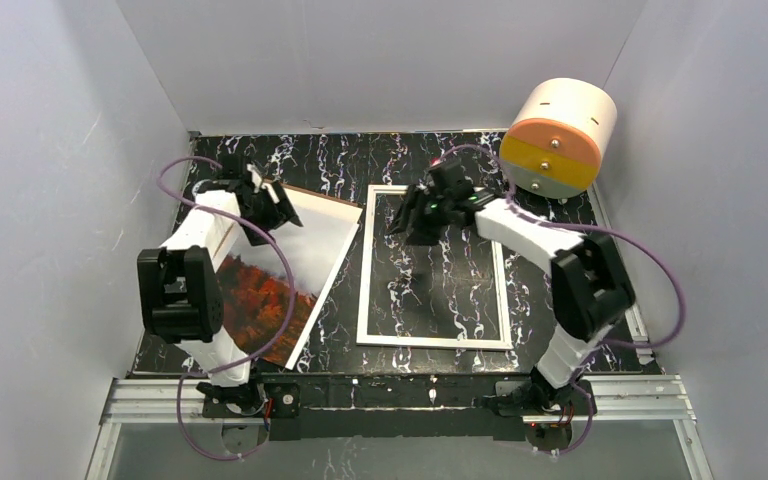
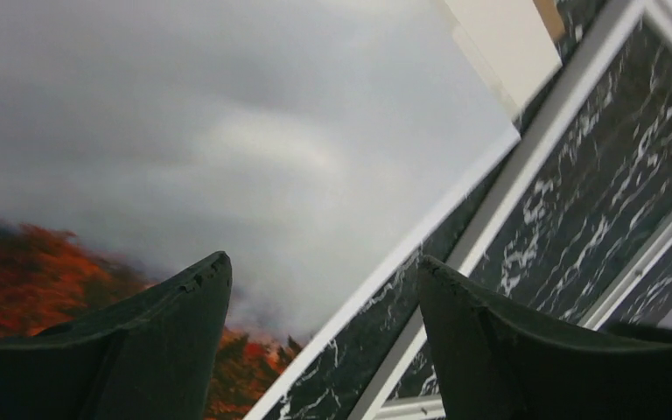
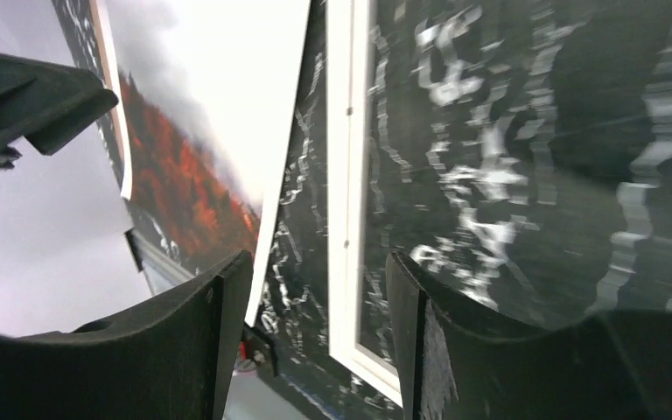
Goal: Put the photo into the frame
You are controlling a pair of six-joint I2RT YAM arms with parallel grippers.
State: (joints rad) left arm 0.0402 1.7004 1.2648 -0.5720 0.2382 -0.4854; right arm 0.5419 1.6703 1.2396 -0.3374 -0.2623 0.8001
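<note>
We see the photo (image 1: 305, 250) lying askew on the left of the worktop (image 1: 360, 160), its far right corner just beside the frame (image 1: 364, 270), which lies flat in the middle. Our left tool (image 2: 324, 267) hangs released over the photo's far edge. Our right tool (image 3: 319, 258) hangs released above the frame's far left part, grasping nothing.

Left arm (image 1: 200, 228), right arm (image 1: 525, 228) reach forward; both jaws apart, empty.

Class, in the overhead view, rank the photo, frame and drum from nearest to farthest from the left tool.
1. The photo, directly beneath the left tool.
2. The frame, to its right, mid-table.
3. The drum, far right back corner.
</note>
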